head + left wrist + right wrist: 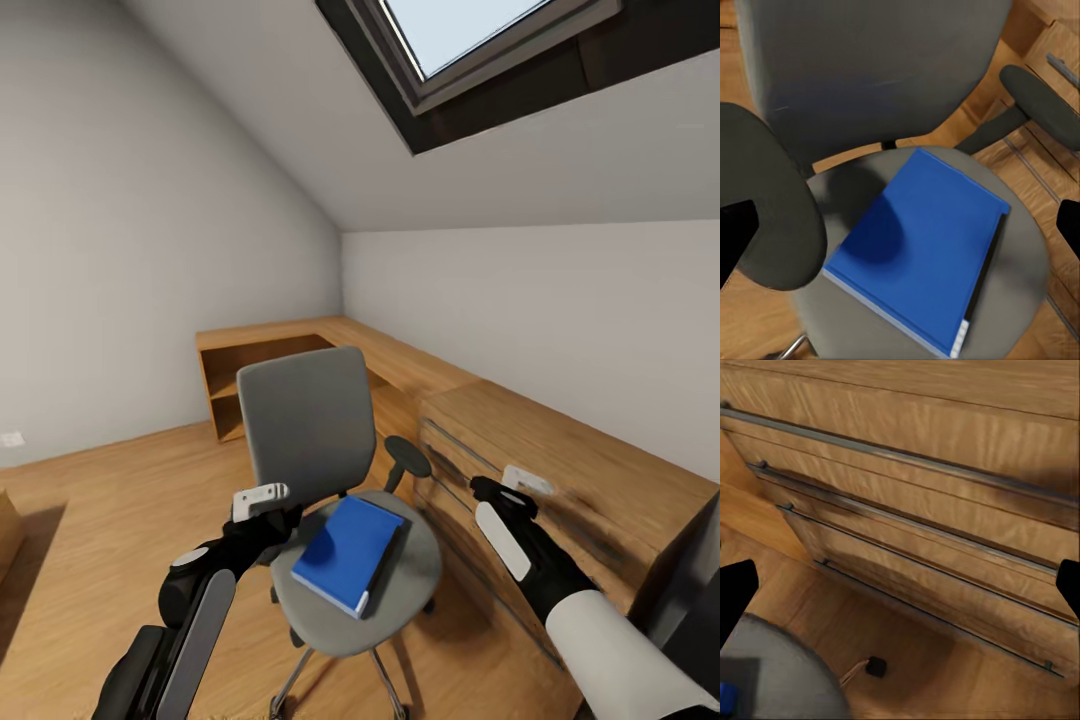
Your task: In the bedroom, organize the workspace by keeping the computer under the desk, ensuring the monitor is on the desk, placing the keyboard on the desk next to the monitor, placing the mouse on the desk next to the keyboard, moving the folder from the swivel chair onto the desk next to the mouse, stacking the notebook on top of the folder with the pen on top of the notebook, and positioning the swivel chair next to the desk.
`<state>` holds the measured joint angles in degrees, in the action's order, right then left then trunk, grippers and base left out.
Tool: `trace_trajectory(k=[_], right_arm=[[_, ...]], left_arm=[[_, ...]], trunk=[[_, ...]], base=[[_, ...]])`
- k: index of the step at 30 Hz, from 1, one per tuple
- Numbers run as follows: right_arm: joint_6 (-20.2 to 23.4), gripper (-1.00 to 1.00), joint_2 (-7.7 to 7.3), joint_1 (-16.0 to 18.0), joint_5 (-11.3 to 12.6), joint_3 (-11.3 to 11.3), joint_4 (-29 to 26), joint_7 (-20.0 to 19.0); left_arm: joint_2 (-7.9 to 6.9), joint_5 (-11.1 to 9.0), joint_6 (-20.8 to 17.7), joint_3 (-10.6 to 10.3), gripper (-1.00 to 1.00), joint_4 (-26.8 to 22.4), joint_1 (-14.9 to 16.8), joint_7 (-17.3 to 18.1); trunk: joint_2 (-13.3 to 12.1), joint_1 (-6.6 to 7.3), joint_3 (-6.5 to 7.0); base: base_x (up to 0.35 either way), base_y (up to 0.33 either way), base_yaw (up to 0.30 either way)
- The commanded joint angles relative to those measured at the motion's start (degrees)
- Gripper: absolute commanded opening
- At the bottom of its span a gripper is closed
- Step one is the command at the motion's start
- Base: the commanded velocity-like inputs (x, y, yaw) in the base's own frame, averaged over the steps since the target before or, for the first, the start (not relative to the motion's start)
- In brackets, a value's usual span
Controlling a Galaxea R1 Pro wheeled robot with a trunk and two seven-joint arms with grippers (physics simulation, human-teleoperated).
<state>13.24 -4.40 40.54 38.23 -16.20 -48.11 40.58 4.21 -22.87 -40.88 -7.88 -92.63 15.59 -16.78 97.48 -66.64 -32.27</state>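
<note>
The grey swivel chair (305, 420) stands in the middle of the bedroom floor, its back towards the far wall. A bright-blue folder (350, 553) lies flat on its seat, with a dark strip along one long edge. My left gripper (268, 508) is open. It hovers over the seat's left side, just short of the folder (919, 247), which lies between and beyond the black fingertips (735, 240). My right gripper (497, 490) is open too. It hangs right of the chair's armrest (407, 455), facing the wooden drawer fronts (915, 510). Desk, monitor, keyboard, mouse, notebook, pen and computer are out of view.
A light wood drawer unit (580, 470) runs along the right wall, close to the chair, and joins low open shelving (250, 370) in the corner. A dark-framed skylight (480, 50) sits in the sloped ceiling. Open wood floor (90, 520) lies to the left. A chair castor (875, 665) rests near the drawers.
</note>
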Motion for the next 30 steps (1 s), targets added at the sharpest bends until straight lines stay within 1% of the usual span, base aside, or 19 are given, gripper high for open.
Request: trace_trajectory(k=[1, 4, 6, 7, 10, 11, 12, 14, 15, 16, 17, 19, 22, 27, 30], right_arm=[[0.34, 1.00, 0.51, -0.06, 0.16, -0.24, -0.10, 0.42], [0.35, 1.00, 1.28, -0.22, 0.11, -0.24, -0.01, 0.39], [0.37, 1.00, 1.47, -0.25, 0.10, -0.24, 0.02, 0.35], [0.37, 1.00, 1.54, -0.26, 0.10, -0.29, 0.02, 0.30], [0.38, 1.00, 1.61, -0.28, 0.09, -0.58, 0.03, 0.22], [0.38, 1.00, 1.63, -0.28, 0.09, -1.02, 0.03, 0.18], [0.38, 1.00, 1.65, -0.28, 0.12, -2.11, 0.04, 0.15], [0.38, 1.00, 1.67, -0.29, 0.14, -2.96, 0.04, 0.14], [0.38, 1.00, 1.70, -0.29, 0.16, -3.87, 0.04, 0.11], [0.38, 1.00, 1.73, -0.29, 0.20, -4.87, 0.04, -0.16], [0.38, 1.00, 1.74, -0.29, 0.21, -5.08, 0.04, -0.47], [0.38, 1.00, 1.71, -0.29, 0.24, -5.60, 0.09, -2.56], [0.38, 1.00, 1.68, -0.29, 0.20, -5.84, 0.41, -5.29], [0.30, 1.00, 1.75, -0.29, 0.12, -6.01, 1.79, -6.70], [0.30, 1.00, 1.75, -0.29, 0.10, -6.00, 2.03, -6.84]], left_arm=[[0.01, -0.59, -0.17, -0.04, 1.00, -0.03, 0.05, -0.54], [-0.04, -0.59, -0.17, 0.08, 1.00, -0.01, 0.05, -0.58], [-0.03, -0.59, -0.16, 0.70, 1.00, -0.01, 0.05, -0.60], [-0.01, -0.59, -0.16, 1.50, 1.00, -0.01, 0.05, -0.61], [0.00, -0.62, -0.16, 2.78, 1.00, 0.00, 0.05, -0.59], [0.00, -0.64, -0.16, 3.40, 1.00, 0.00, 0.05, -0.57], [0.01, -0.66, -0.17, 3.99, 1.00, -0.02, 0.05, -0.56], [0.01, -0.67, -0.15, 4.22, 1.00, -0.01, 0.05, -0.55], [0.01, -0.67, -0.16, 4.38, 1.00, -0.01, 0.05, -0.56], [0.01, -0.68, -0.16, 4.72, 1.00, -0.04, 0.05, -0.55], [0.01, -0.68, -0.16, 4.95, 1.00, -0.03, 0.05, -0.55], [0.01, -0.71, -0.17, 5.98, 1.00, -0.04, 0.05, -0.54], [0.01, -0.75, -0.17, 6.72, 1.00, -0.04, 0.05, -0.54], [0.01, -0.77, -0.17, 7.04, 1.00, -0.04, 0.05, -0.54], [0.01, -0.77, -0.17, 7.07, 1.00, -0.06, 0.05, -0.54]], trunk=[[0.04, 0.00, -0.06], [0.04, 0.00, -0.08], [0.04, 0.00, -0.12], [0.04, 0.00, -0.14], [0.04, 0.00, -0.20], [0.04, 0.00, -0.22], [0.04, 0.00, -0.25], [0.04, 0.00, -0.31], [0.04, 0.00, -0.34], [0.04, 0.00, -0.38], [0.04, 0.00, -0.41], [0.04, 0.00, -0.48], [0.04, 0.00, -0.59], [0.04, 0.00, -0.77], [0.04, 0.00, -0.90]], base=[[0.000, 0.000, 0.274], [0.000, 0.000, 0.274], [0.000, 0.000, 0.275], [0.000, 0.000, 0.275], [0.000, 0.000, 0.275], [0.000, 0.000, 0.274], [0.000, 0.000, 0.271], [0.000, 0.000, 0.269], [0.000, 0.000, 0.267], [0.000, 0.000, 0.265], [0.000, 0.000, 0.265], [0.000, 0.000, 0.264], [0.000, 0.000, 0.264], [0.000, 0.000, 0.263], [0.000, 0.000, 0.261]])
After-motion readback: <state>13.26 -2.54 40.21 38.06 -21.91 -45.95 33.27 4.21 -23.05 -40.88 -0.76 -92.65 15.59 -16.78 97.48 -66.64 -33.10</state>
